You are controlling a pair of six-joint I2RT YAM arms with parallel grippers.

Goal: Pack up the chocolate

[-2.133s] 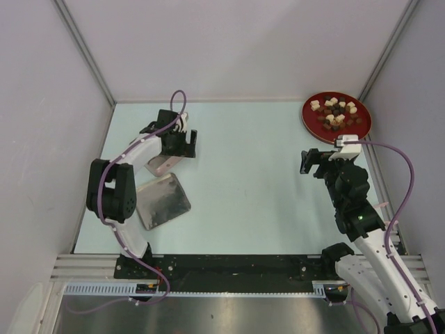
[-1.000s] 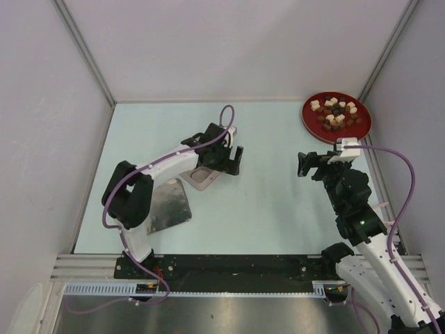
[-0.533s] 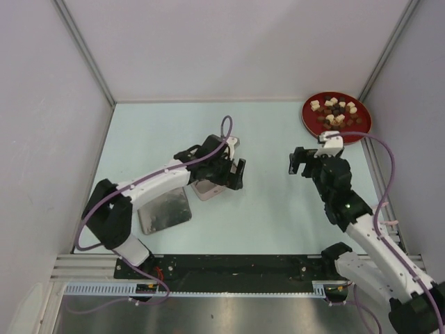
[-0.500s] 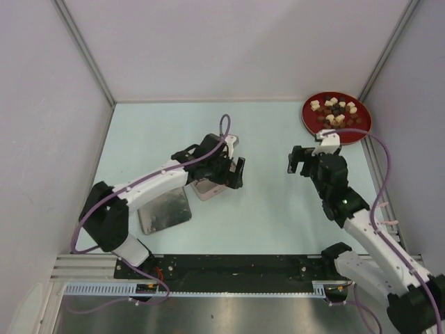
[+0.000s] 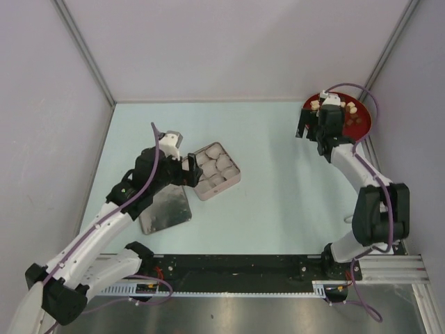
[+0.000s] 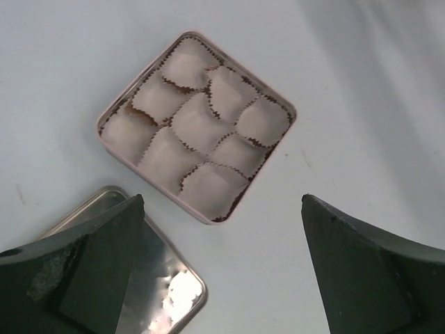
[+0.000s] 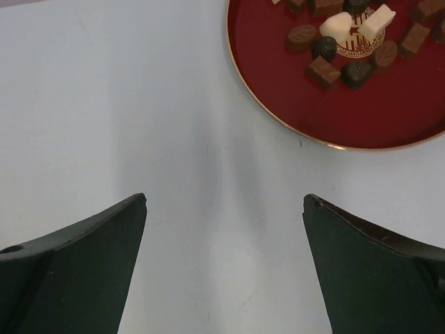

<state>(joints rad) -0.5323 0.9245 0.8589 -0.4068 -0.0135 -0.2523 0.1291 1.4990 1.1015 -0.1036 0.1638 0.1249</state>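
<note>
Red plate (image 7: 389,111) holds chocolate (image 7: 327,69) | tin (image 6: 196,211) beside lid (image 6: 167,285) | left gripper (image 6: 222,202), right gripper (image 7: 224,198) spread, empty

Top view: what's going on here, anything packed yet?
Nothing is packed yet. The chocolate sits on the red plate at the far right of the table. The right claw hangs open beside that plate, holding nothing. The left claw is open and empty too, next to the square tin, whose paper cups show no chocolate. The lid lies flat on the table beside the tin.
</note>
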